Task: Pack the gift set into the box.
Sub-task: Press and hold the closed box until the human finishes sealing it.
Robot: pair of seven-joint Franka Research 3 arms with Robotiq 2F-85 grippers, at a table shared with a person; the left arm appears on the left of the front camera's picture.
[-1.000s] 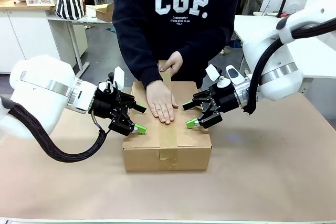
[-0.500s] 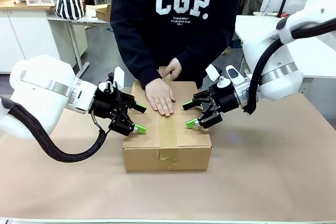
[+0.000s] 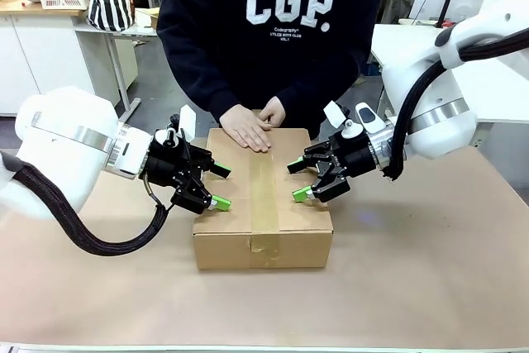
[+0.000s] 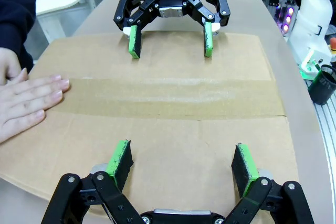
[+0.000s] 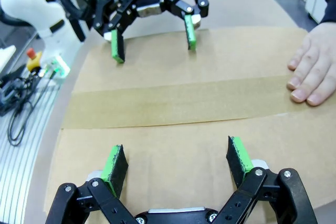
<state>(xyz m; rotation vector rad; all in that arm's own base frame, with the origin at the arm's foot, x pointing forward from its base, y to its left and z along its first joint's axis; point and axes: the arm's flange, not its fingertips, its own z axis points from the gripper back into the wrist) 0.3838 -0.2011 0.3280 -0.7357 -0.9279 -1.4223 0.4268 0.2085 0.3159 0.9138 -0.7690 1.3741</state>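
The box [image 3: 263, 200] sits in the middle of the table [image 3: 413, 287], closed, a plain brown corrugated carton with its top flaps folded flat. A strip of brown tape [image 3: 264, 196] runs along the centre seam from the far edge to the near one and folds down over the near wall. The top is smooth and bare apart from the tape, and the near wall shows a slightly creased patch where the tape end sticks.

The left gripper [image 3: 216, 187] hovers at the box's left side, its fingers spread wide over the left part of the top; whether the green pads touch the cardboard cannot be told. In the left wrist view its own two pads [image 4: 120, 157] stand well apart above the near flap, with the tape band lying across beyond them.

The right gripper [image 3: 297, 181] mirrors it at the box's right side, also spread wide and holding nothing, its pads low over the right part of the top.

At the far edge, the person's hand [image 3: 245, 127] lies flat on the top by the tape's far end, the other hand [image 3: 271, 112] just behind it. The person stands against the table's far side in a dark sweatshirt [image 3: 273, 31].
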